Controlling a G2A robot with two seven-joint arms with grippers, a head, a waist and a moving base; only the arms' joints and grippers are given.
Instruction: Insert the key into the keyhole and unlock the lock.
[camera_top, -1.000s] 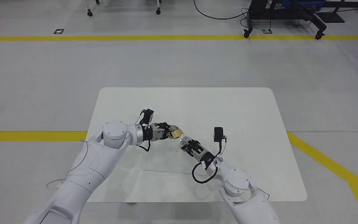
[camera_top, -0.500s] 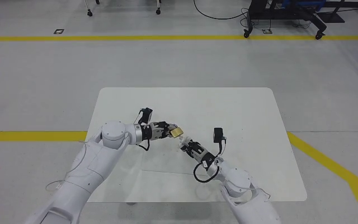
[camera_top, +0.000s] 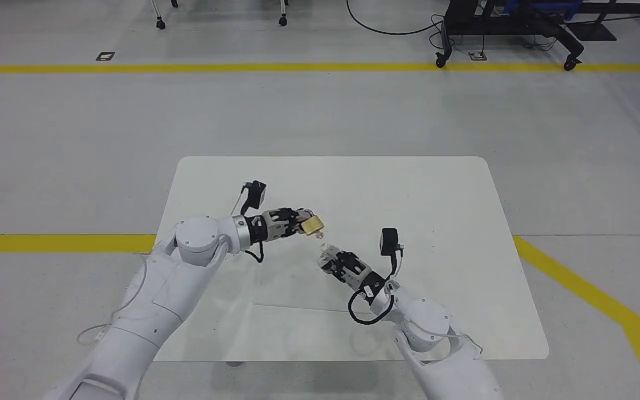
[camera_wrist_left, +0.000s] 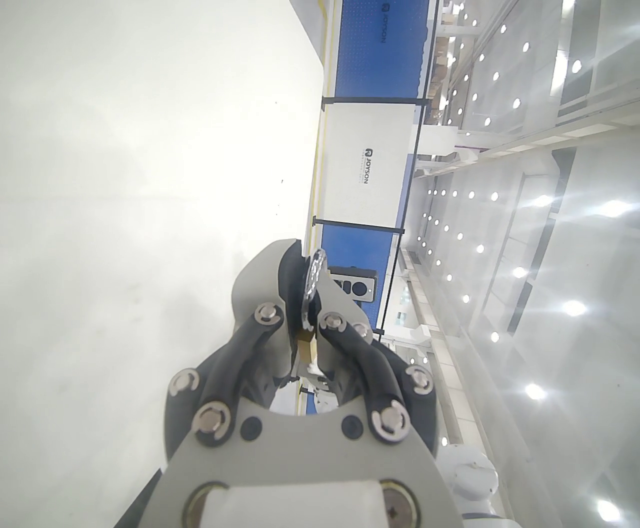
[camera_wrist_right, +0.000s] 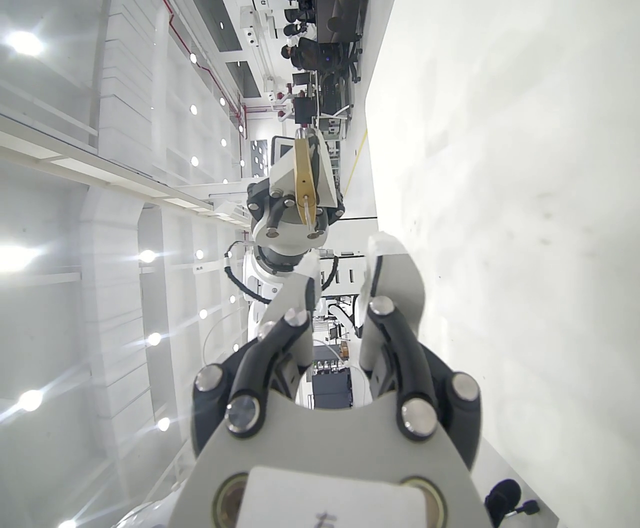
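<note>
over the table (camera_top: 440, 200), left gripper (camera_top: 303, 223) clenched on the lock (camera_wrist_right: 303, 172), right gripper (camera_wrist_right: 344, 255) released, seemingly empty

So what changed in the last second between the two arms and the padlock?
The left pincer, shut on the brass padlock, drew it away from the right pincer, toward the table's far side, so the gap between them widened. The right pincer, open, barely shifted, and the left kept its grip.
</note>
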